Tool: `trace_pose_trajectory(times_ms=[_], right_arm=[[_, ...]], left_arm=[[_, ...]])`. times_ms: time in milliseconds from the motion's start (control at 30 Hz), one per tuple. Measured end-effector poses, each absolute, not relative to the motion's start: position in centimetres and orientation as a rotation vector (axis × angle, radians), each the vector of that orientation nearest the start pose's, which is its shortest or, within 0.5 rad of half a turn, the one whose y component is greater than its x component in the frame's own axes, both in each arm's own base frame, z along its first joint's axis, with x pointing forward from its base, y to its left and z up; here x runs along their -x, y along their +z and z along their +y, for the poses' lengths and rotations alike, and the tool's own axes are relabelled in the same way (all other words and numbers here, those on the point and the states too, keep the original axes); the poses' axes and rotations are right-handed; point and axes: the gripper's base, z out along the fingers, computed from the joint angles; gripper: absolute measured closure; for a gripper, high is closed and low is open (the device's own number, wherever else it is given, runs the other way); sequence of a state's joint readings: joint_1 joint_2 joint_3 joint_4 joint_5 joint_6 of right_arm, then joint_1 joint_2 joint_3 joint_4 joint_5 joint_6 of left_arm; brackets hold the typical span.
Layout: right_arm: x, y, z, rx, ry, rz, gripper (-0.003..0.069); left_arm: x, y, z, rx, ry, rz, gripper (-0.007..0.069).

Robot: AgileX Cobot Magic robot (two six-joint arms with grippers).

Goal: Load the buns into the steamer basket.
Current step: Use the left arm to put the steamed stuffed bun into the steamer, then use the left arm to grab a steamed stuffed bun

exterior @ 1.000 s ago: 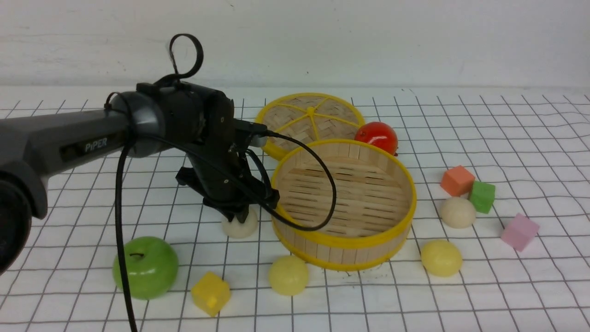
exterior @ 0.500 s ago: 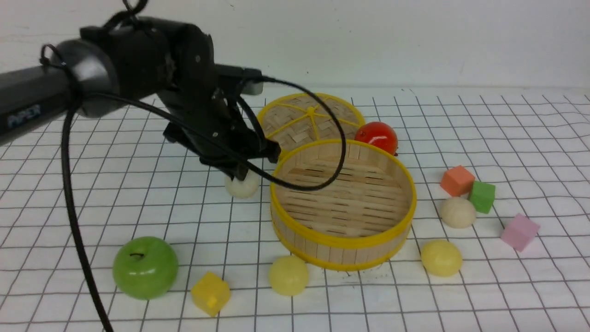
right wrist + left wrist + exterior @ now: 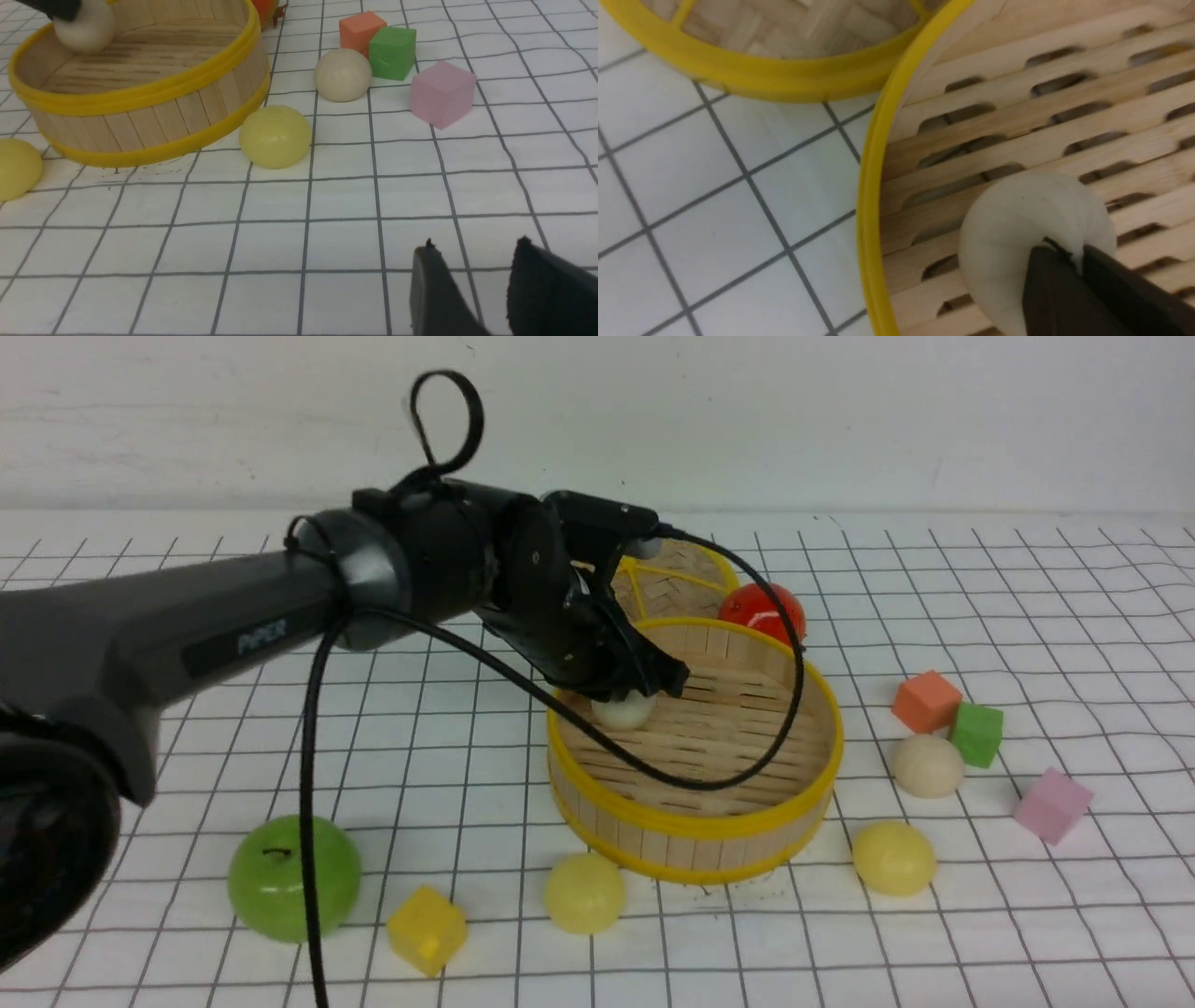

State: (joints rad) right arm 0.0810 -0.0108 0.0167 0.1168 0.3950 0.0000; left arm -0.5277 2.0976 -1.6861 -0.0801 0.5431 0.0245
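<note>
My left gripper (image 3: 631,694) is shut on a cream-white bun (image 3: 624,712) and holds it inside the steamer basket (image 3: 695,823), near its left wall. I cannot tell if the bun touches the slatted floor. In the left wrist view the fingertips pinch the bun (image 3: 1017,219) just inside the yellow rim (image 3: 868,210). A second cream bun (image 3: 926,765) and a pale yellow bun (image 3: 893,859) lie right of the basket. Another yellow bun (image 3: 584,893) lies in front of it. My right gripper (image 3: 474,247) is open and empty over the table, out of the front view.
The woven lid (image 3: 667,583) and a red fruit (image 3: 761,611) lie behind the basket. A green apple (image 3: 294,877) and yellow cube (image 3: 427,929) sit front left. Orange (image 3: 926,702), green (image 3: 977,734) and pink (image 3: 1052,805) cubes stand at the right.
My left gripper lifted the cream bun off the table left of the basket, carried it right over the rim, and now holds it inside the basket.
</note>
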Motion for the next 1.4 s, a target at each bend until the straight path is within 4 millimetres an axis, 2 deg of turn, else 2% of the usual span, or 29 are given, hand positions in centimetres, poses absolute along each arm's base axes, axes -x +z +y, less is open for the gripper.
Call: trace_pose_trajectory(times_ms=[100, 167, 267, 333, 400, 500, 567, 600, 667, 767, 833, 867, 900, 1033, 1133, 1200, 1233, 1400], right_arm=[[-5.1, 17.3, 0.8, 0.005, 0.172, 1.885, 0.0419], [-5.1, 17.3, 0.8, 0.005, 0.172, 1.885, 0.0419], [-5.1, 17.3, 0.8, 0.005, 0.172, 1.885, 0.0419], [-5.1, 17.3, 0.8, 0.005, 0.172, 1.885, 0.0419], [-5.1, 17.3, 0.8, 0.005, 0.172, 1.885, 0.0419], [-5.1, 17.3, 0.8, 0.005, 0.172, 1.885, 0.0419], [-5.1, 17.3, 0.8, 0.005, 0.172, 1.885, 0.0419], [-5.1, 17.3, 0.8, 0.005, 0.172, 1.885, 0.0419], [-5.1, 17.3, 0.8, 0.005, 0.172, 1.885, 0.0419], [-5.1, 17.3, 0.8, 0.005, 0.172, 1.885, 0.0419], [-5.1, 17.3, 0.8, 0.005, 0.172, 1.885, 0.0419], [-5.1, 17.3, 0.8, 0.005, 0.172, 1.885, 0.0419], [-5.1, 17.3, 0.8, 0.005, 0.172, 1.885, 0.0419], [-5.1, 17.3, 0.8, 0.005, 0.172, 1.885, 0.0419], [-5.1, 17.3, 0.8, 0.005, 0.172, 1.885, 0.0419], [-5.1, 17.3, 0.8, 0.005, 0.172, 1.885, 0.0419], [-5.1, 17.3, 0.8, 0.005, 0.172, 1.885, 0.0419], [-5.1, 17.3, 0.8, 0.005, 0.172, 1.885, 0.0419]], left_arm=[[-41.4, 21.3, -24.5, -0.614, -0.296, 2.389, 0.0519], [-41.4, 21.4, -24.5, -0.613, -0.296, 2.384, 0.0419], [-41.3, 21.7, -24.5, -0.615, -0.296, 2.387, 0.0328], [-40.7, 23.2, -24.1, -0.623, -0.293, 2.402, 0.0225], [-39.7, 25.6, -23.6, -0.610, -0.304, 2.408, 0.0185], [-37.9, 29.4, -22.6, -0.559, -0.328, 2.430, 0.0193], [-36.0, 31.7, -21.6, -0.534, -0.336, 2.482, 0.0263], [-35.1, 32.1, -21.3, -0.536, -0.335, 2.513, 0.0305], [-32.9, 31.5, -21.0, -0.587, -0.308, 2.615, 0.0441], [-30.5, 28.0, -22.0, -0.719, -0.264, 2.733, 0.0615], [-30.0, 26.8, -22.5, -0.754, -0.258, 2.752, 0.0638], [-29.4, 25.3, -23.3, -0.794, -0.256, 2.761, 0.0638], [-29.3, 24.8, -23.6, -0.807, -0.259, 2.759, 0.0638], [-29.4, 24.0, -24.4, -0.819, -0.266, 2.740, 0.0608], [-30.0, 22.7, -24.6, -0.833, -0.233, 2.743, 0.0491], [-30.2, 22.4, -24.6, -0.840, -0.217, 2.738, 0.0457], [-30.4, 22.2, -24.7, -0.848, -0.200, 2.724, 0.0406], [-30.8, 21.7, -24.8, -0.850, -0.194, 2.704, 0.0330]])
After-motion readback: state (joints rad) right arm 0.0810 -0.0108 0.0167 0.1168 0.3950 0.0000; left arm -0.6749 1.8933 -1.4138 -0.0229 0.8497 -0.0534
